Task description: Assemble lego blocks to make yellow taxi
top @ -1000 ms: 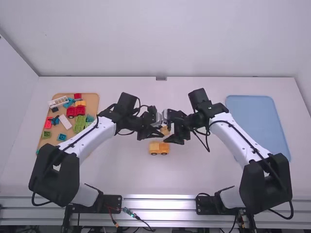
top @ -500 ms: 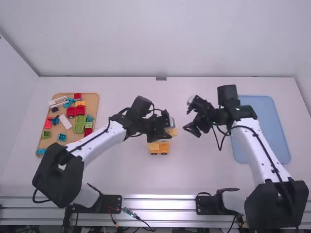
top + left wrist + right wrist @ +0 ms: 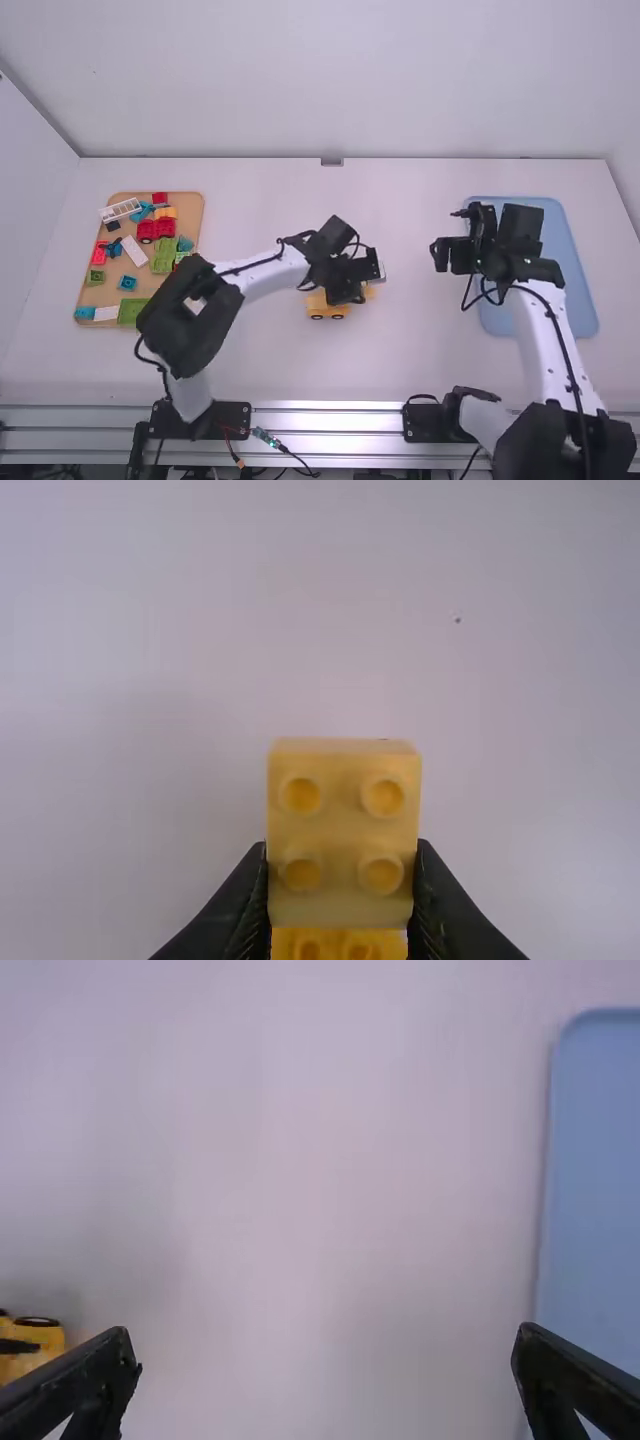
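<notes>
- Two robot arms [image 3: 255, 275].
- One tan board [image 3: 185, 200] and one blue tray [image 3: 570, 260].
- One yellow wheeled piece [image 3: 317, 305], two of its wheels [image 3: 317, 317] showing.
- One pale yellow block [image 3: 343, 830], with four studs [image 3: 383, 797].
- On the board: one white ladder-like piece [image 3: 120, 210], two white blocks [image 3: 133, 250], at least three red pieces [image 3: 160, 198], three green pieces [image 3: 130, 310], four blue pieces [image 3: 128, 283], one teal piece [image 3: 185, 244], one orange-yellow block [image 3: 165, 212], one dark block [image 3: 112, 226].
</notes>
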`<action>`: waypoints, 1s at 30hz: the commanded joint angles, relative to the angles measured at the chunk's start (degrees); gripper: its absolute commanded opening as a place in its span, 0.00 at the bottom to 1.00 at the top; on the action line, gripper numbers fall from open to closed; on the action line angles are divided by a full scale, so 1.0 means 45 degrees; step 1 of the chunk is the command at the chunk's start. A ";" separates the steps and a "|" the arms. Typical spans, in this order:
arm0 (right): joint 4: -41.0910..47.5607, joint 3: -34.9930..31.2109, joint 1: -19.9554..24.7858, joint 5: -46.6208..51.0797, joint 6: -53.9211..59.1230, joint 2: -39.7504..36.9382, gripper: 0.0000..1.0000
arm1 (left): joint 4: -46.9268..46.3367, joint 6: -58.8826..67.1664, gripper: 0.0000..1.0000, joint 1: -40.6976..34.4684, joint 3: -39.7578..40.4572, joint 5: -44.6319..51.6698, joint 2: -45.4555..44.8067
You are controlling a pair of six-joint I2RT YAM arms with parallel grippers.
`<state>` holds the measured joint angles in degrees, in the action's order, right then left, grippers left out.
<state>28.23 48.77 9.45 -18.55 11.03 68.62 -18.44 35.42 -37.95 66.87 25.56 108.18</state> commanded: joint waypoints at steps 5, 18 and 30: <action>-0.0311 -0.0801 -0.0010 0.0112 -0.0593 -0.1269 0.99 | -0.0097 -0.0203 0.01 -0.1166 0.1103 -0.1821 0.1083; -0.0335 -0.0855 -0.0010 0.0136 -0.0733 -0.1628 0.99 | 0.0515 -0.0689 0.01 -0.1899 0.1078 -0.3118 0.1982; -0.0272 -0.0855 -0.0015 0.0131 -0.0583 -0.1614 0.99 | 0.0588 -0.0679 0.34 -0.1904 0.1083 -0.3551 0.2108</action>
<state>26.89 45.52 9.39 -18.00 8.01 62.28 -15.59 32.53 -46.76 71.31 10.61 117.01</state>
